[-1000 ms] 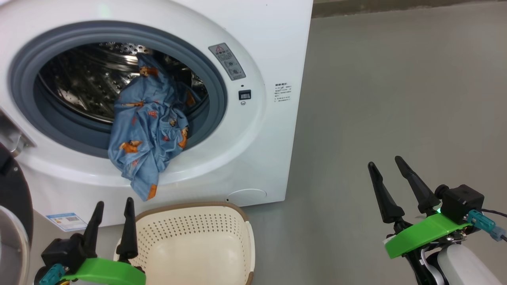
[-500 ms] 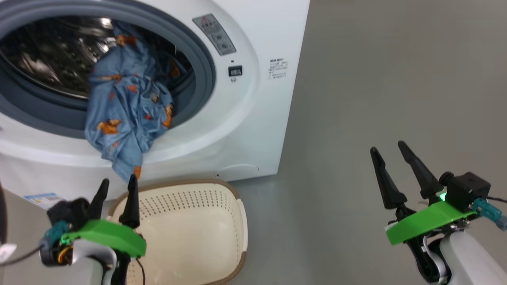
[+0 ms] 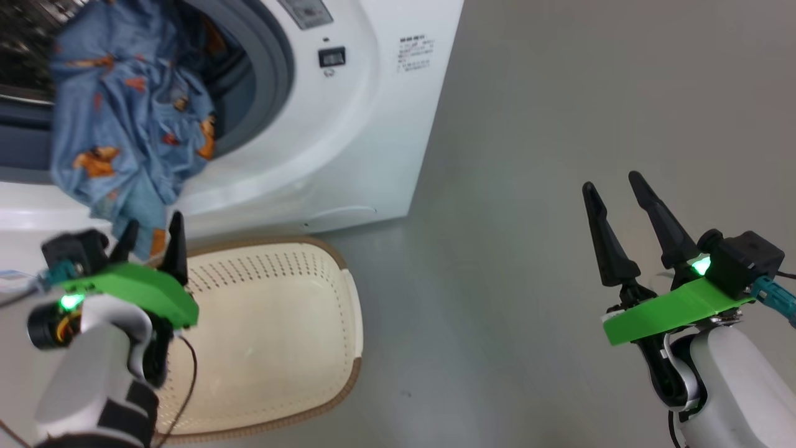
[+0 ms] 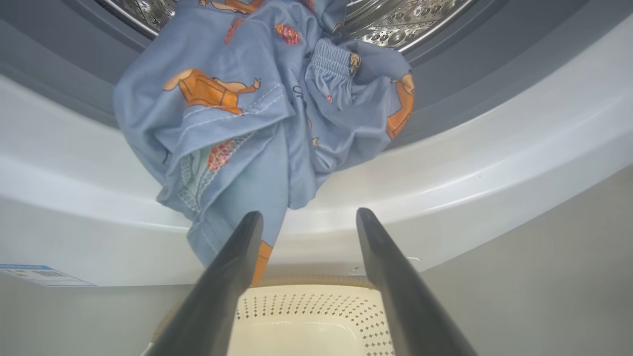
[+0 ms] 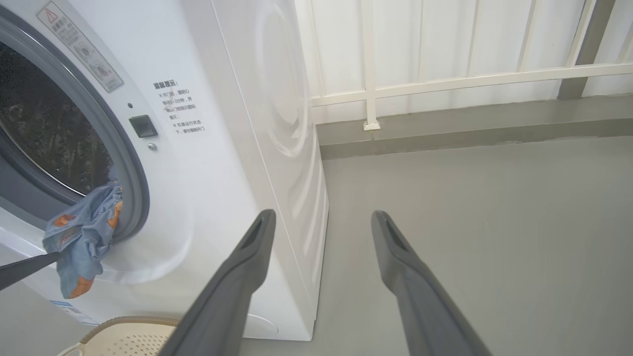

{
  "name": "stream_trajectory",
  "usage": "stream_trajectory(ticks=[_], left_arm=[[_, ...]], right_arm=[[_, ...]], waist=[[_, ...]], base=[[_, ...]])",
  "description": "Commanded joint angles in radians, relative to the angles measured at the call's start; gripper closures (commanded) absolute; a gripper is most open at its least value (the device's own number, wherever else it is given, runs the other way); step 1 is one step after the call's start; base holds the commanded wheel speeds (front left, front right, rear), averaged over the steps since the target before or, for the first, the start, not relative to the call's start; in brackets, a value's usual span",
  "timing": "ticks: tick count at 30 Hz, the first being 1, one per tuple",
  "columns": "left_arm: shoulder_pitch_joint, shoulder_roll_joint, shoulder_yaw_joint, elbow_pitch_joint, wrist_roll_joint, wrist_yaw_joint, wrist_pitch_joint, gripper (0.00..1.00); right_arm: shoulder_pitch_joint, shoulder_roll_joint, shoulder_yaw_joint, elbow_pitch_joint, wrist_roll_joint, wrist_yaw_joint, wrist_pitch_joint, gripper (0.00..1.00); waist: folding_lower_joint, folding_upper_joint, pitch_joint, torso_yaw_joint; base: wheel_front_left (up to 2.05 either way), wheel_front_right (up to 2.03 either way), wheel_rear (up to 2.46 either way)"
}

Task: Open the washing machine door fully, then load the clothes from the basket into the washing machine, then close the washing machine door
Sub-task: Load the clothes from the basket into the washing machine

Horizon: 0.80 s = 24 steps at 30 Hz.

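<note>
Clothes [image 3: 124,124]: condition?
— Limp, light; draped over the washing machine [image 3: 348,155] lip above the basket [image 3: 349,298], apparently empty.
— left gripper [image 3: 153,221], right gripper [image 3: 611,180]?
— Both spread, empty; left just under the hem: pinch there.

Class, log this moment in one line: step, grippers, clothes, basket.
step: unloading; left gripper: open, near clothes; right gripper: open, over floor; clothes: hanging out of washing machine; basket: looks empty

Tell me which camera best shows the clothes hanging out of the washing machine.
The left wrist view: the clothes are sharp, draped from the drum over the grey seal, hem dangling toward the basket. The head view has them blurred and cut off at its top left; the right wrist view catches a small bunch side-on.
</note>
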Motion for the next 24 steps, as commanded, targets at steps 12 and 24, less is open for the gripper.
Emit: stream_trajectory(ticks=[12, 24], left_arm=[[-0.207, 0.075, 0.025, 0.197, -0.041, 0.002, -0.029, 0.0], [-0.276, 0.09, 0.057, 0.256, -0.064, 0.009, -0.081, 0.0]], right_arm=[[-0.044, 0.008, 0.005, -0.048, -0.034, 0.004, -0.008, 0.0], [-0.048, 0.02, 0.004, -0.045, -0.038, 0.004, -0.008, 0.0]], waist=[[-0.0002, 0.0, 0.141, -0.058], [-0.0002, 0.0, 0.152, -0.066]], base=[[0.0, 0.0, 0.0], [0.0, 0.0, 0.0]])
